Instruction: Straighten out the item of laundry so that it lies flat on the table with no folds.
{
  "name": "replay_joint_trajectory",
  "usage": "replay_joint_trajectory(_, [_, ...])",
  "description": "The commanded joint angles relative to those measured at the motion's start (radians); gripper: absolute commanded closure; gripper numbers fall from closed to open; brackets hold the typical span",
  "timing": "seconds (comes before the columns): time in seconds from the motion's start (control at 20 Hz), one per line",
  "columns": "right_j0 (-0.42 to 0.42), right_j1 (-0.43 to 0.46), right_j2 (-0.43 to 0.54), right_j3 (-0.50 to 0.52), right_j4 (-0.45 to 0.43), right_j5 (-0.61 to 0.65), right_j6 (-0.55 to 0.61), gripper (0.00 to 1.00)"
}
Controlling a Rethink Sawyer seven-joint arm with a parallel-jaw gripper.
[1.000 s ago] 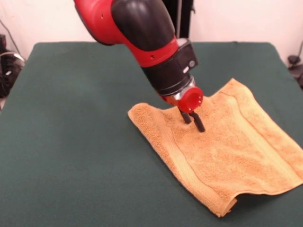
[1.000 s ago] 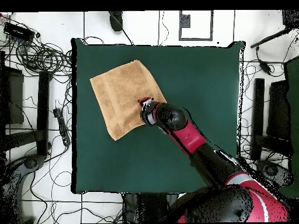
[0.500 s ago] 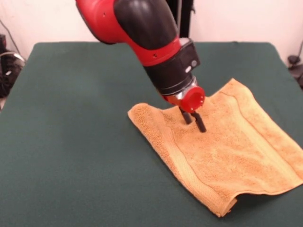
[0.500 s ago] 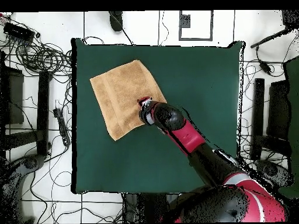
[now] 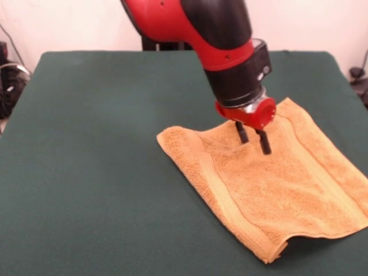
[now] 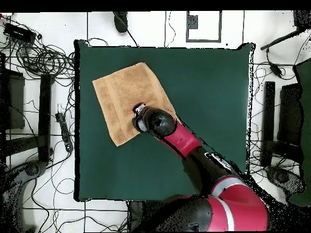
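The item of laundry [image 5: 276, 190], an orange-tan terry towel, lies spread on the right part of the green table [image 5: 98, 172]. A paler band runs along its left edge, and its nearest corner [image 5: 270, 253] curls up slightly. My gripper [image 5: 253, 142] points down over the towel's far middle, with its two dark fingers [image 5: 241, 133] apart and nothing between them. I cannot tell whether their tips press the cloth or hover just above it. From overhead, the gripper [image 6: 138, 115] sits over the towel [image 6: 124, 94] near its lower edge, and the arm hides part of the cloth.
The towel's right corner runs out of the picture in the front view. Cables and equipment stands [image 6: 42, 91] lie on the floor around the table [image 6: 200, 85] in the overhead view. Green cloth stretches wide to the towel's left.
The arm has swung right in the front view, carrying the gripper further across the towel. The wrist has turned and the fingers now look wider apart. The towel shifted only slightly.
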Motion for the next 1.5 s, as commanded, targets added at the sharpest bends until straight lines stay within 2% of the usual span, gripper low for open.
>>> replay_joint_trajectory(0.05, [0.04,0.003,0.028,0.071,0.089,0.056,0.26,0.0])
replay_joint_trajectory(0.35, [0.041,-0.045,-0.005,0.144,0.086,0.092,0.254,0.0])
replay_joint_trajectory(0.5, [0.062,-0.026,-0.045,0.112,0.084,0.11,0.242,0.0])
replay_joint_trajectory(0.65, [0.13,0.031,-0.128,0.046,0.103,0.104,0.268,0.0])
replay_joint_trajectory(1.0, [0.191,0.161,-0.226,0.004,0.109,-0.145,0.267,0.0])
replay_joint_trajectory(1.15, [0.131,0.249,-0.158,-0.043,0.073,-0.244,0.24,0.0])
replay_joint_trajectory(1.25, [0.069,0.268,-0.081,-0.023,0.052,-0.236,0.226,0.0])
replay_joint_trajectory(1.3, [0.07,0.265,-0.072,-0.016,0.063,-0.221,0.235,0.0])
replay_joint_trajectory(1.35, [0.03,0.257,-0.027,0.018,0.066,-0.173,0.221,0.0])
replay_joint_trajectory(1.5, [0.018,0.195,-0.009,0.104,0.081,-0.113,0.247,0.0])
